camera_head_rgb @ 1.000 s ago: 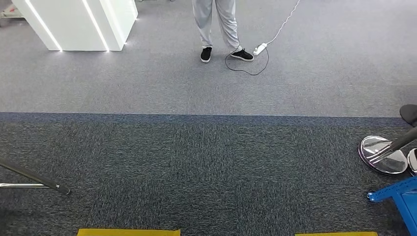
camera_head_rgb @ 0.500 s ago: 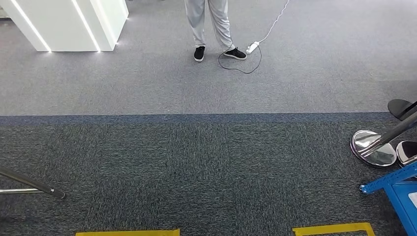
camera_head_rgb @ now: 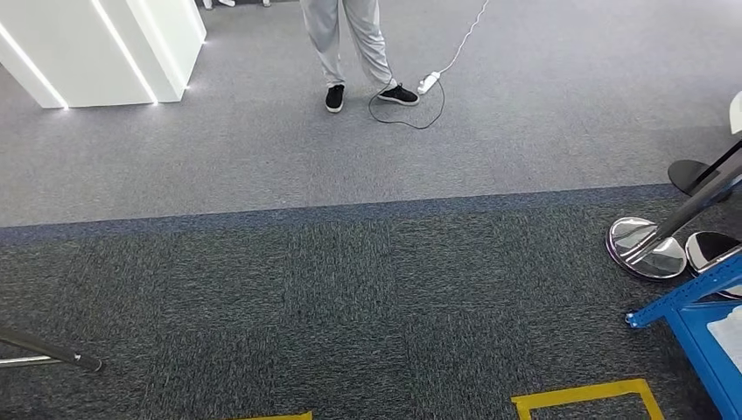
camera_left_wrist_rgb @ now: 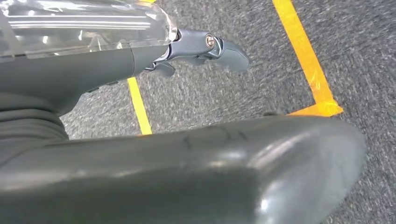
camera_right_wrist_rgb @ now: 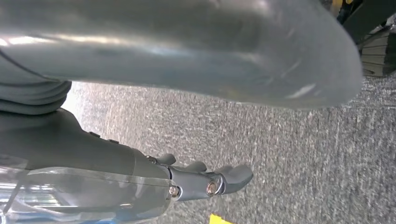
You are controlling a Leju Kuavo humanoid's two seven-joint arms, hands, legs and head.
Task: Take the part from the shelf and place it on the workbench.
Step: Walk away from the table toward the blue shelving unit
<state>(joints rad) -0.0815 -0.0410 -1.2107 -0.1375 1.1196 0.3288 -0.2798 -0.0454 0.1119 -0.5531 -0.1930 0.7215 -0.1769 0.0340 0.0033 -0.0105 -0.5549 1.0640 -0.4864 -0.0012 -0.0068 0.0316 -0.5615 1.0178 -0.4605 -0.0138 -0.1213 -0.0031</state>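
Observation:
My left hand [camera_left_wrist_rgb: 205, 49] hangs over dark carpet in the left wrist view, fingers stretched out and apart with nothing in them. My right hand [camera_right_wrist_rgb: 205, 182] hangs the same way in the right wrist view and holds nothing. A blue metal frame [camera_head_rgb: 700, 319] with a white sheet on it comes in at the lower right of the head view; I cannot tell whether it is the shelf or the workbench.
A person [camera_head_rgb: 346, 44] stands far ahead beside a white power strip [camera_head_rgb: 428, 83] and its cable. A white counter [camera_head_rgb: 96, 44] is at the far left. Chrome stand bases [camera_head_rgb: 647, 248] sit by the blue frame. Yellow floor tape [camera_head_rgb: 582, 398] lies near my feet, and a metal leg [camera_head_rgb: 48, 352] lies at the left.
The whole picture has slid left and tilted, so the camera has turned right. More of the blue frame and the chrome bases shows now. Nothing on the floor has itself moved.

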